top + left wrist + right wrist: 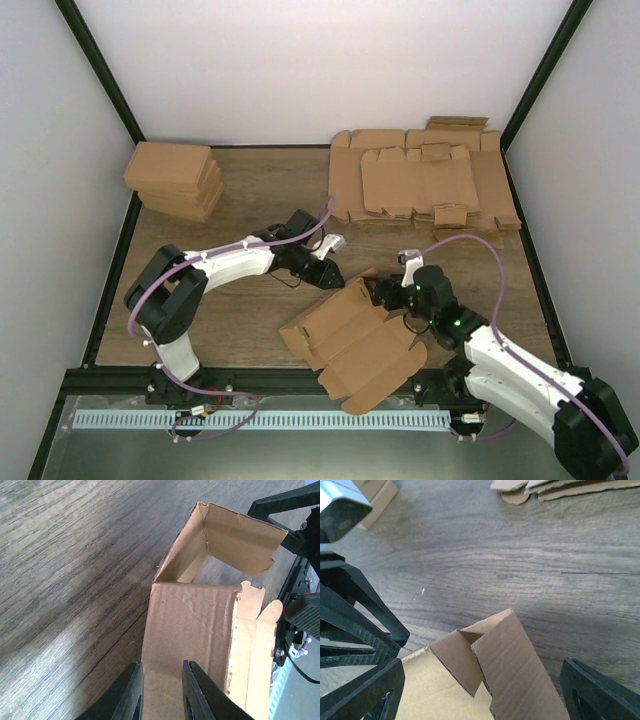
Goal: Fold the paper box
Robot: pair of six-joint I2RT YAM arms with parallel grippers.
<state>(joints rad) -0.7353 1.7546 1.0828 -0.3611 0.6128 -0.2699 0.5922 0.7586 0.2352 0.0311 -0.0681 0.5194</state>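
Top external: paper box point(350, 345) sits half-folded at the table's point(250, 200) near edge. Right gripper point(480, 695) gapes wide around a raised flap, left gripper point(161, 680) is barely parted over a panel. Loose cardboard sheets point(420, 180) and stacked boxes point(175, 180) sit further back.

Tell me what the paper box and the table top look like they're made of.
The paper box looks like thin matte light-brown cardboard: rough cut edges, sharp creases. The table looks like wood or wood-print laminate: grey-brown grain lines, a dull sheen; I cannot tell which.

Lab enclosure: white walls point(300, 60), black-framed table point(260, 190)
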